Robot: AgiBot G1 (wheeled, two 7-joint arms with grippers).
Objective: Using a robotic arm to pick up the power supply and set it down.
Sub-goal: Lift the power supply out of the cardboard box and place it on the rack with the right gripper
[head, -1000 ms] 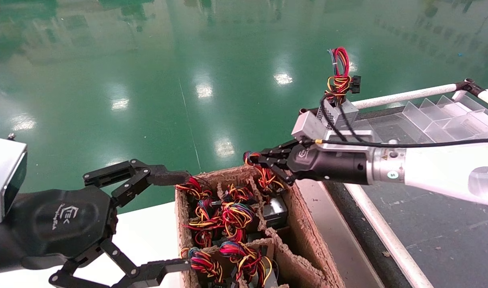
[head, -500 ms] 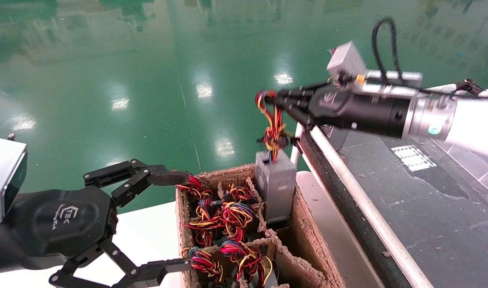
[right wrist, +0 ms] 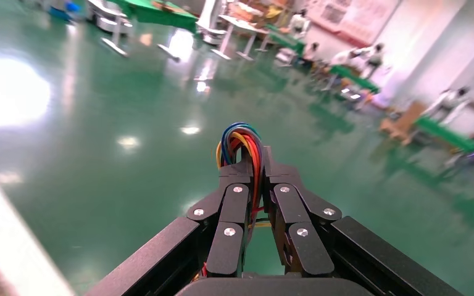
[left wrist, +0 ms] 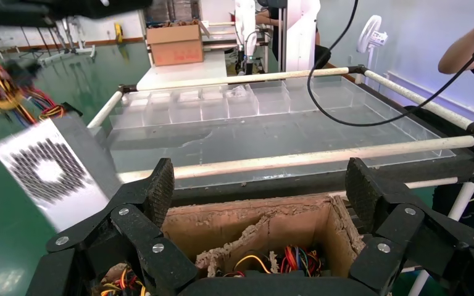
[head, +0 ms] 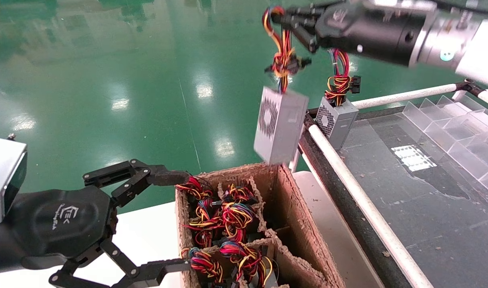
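A grey power supply with a perforated vent hangs in the air by its red, yellow and orange wire bundle, just above the far right corner of the cardboard box. My right gripper, on the white robotic arm, is shut on the looped top of those wires. The supply also shows in the left wrist view. My left gripper stays open at the box's near left side, nothing between its fingers.
The box's compartments hold several more wired supplies. A second supply stands at the far corner of the black surface, bounded by white rails. Clear plastic dividers sit at far right. Green floor lies beyond.
My right gripper, shut on the wire bundle in the box's far right compartment, has risen and pulled the power supply fully out and above the box. The left arm has not moved.
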